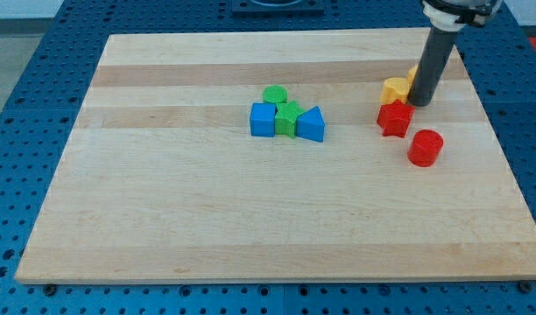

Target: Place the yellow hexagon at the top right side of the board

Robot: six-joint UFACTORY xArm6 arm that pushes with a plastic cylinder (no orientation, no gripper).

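My tip rests on the board at the view's upper right. A yellow block lies just left of the tip, touching or almost touching the rod; its shape is hard to make out. A second yellow block peeks out behind the rod's left side and is mostly hidden by it. A red star sits directly below the first yellow block, down-left of the tip.
A red cylinder lies below the tip. Near the board's middle is a cluster: a green cylinder, a blue cube, a green star and a blue triangular block. The board's right edge is close by.
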